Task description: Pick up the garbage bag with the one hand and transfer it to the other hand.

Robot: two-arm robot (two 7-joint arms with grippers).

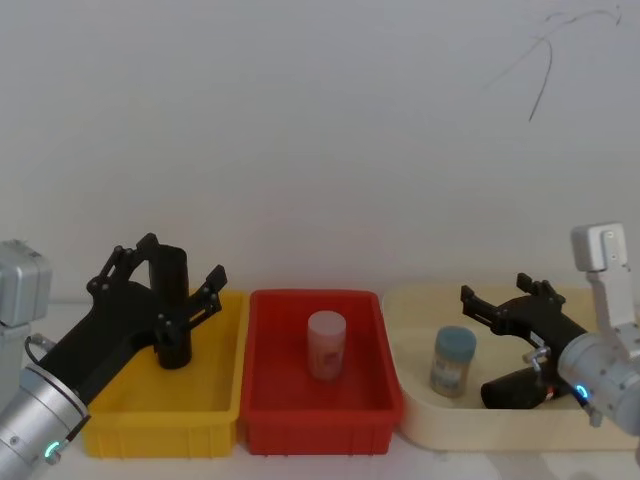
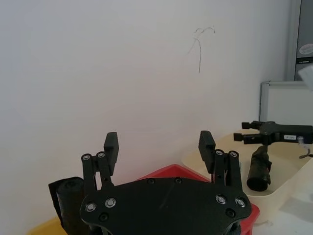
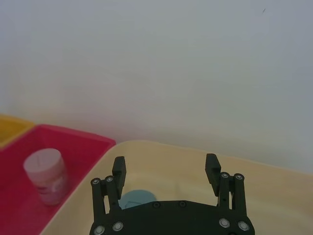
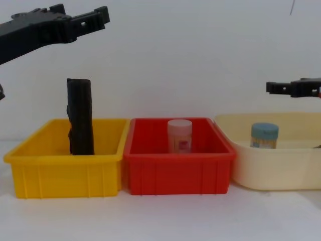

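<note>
Here, at the far left, the left gripper (image 1: 170,285) reaches in over the yellow bin (image 1: 160,405), its fingers spread apart and holding nothing. In the head view the garbage bag (image 1: 171,308) appears between those fingers, but the chest view shows the left gripper raised well above the roll's top, clear of it. The garbage bag stands upright on the floor of the yellow bin, near its middle, rising above the bin's rim. In the left wrist view the roll sits low beside the gripper's body, with the two fingertips (image 2: 111,143) wide apart ahead.

Next comes the red bin (image 1: 320,420), touching the yellow one, with a pale pink jar (image 1: 326,345) upright in its middle.

Further right, the cream bin (image 1: 500,430) holds a blue-lidded jar (image 1: 452,362) standing upright and a second black roll (image 1: 515,388) lying on its side. The right gripper (image 1: 500,300) hovers over this bin, above the rim, its fingers also released and empty. All three bins sit in a row on the white table (image 4: 160,216).
</note>
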